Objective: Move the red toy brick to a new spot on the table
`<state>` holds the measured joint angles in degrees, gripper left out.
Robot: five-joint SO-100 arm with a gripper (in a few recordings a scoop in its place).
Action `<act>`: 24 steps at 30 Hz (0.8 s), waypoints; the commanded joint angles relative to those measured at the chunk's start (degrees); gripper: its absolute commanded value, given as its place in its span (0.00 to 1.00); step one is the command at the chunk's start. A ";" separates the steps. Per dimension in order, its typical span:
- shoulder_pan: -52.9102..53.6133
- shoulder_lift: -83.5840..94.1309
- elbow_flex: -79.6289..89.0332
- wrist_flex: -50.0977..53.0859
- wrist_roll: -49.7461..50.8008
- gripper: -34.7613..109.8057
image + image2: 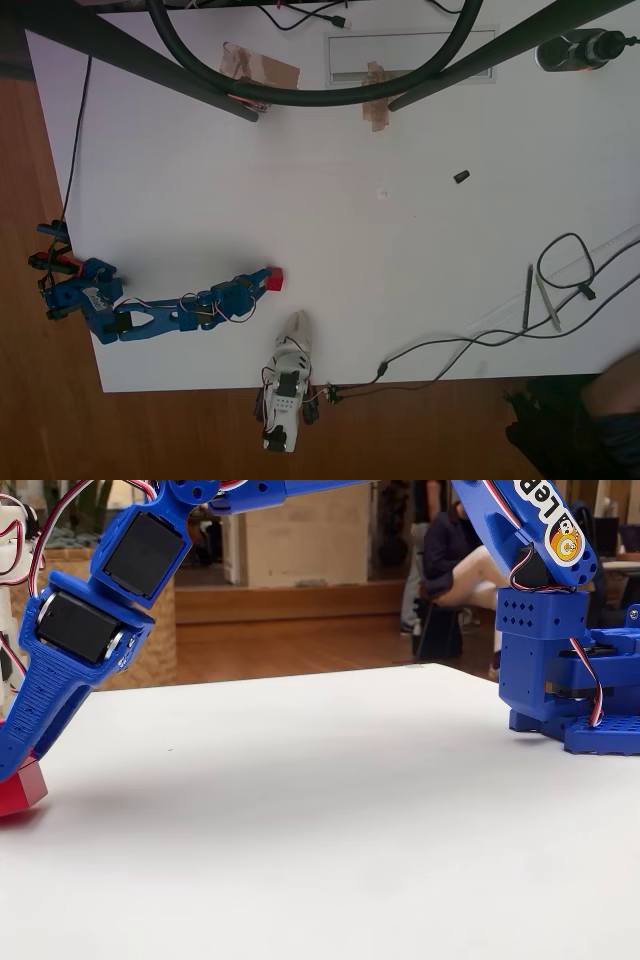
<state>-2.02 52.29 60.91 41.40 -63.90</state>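
Smooth white table (330, 820), blue plastic fingers (262, 282) clamped on red toy brick (274, 279).

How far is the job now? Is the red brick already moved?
Done: the arm has reached the brick, and the gripper is at it. In hand: in the fixed view the brick sits at the jaws' tip, low on the table; whether it is gripped or lifted is unclear. Left: carrying it to a new spot and releasing it.
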 commanded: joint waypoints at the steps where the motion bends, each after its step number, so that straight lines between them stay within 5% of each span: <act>1: 0.35 2.64 -5.71 0.88 0.88 0.37; 13: 1.76 20.74 7.38 1.85 1.23 0.45; 24: 9.58 75.67 73.83 2.55 -19.42 0.24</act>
<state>7.29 108.37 118.83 43.77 -79.10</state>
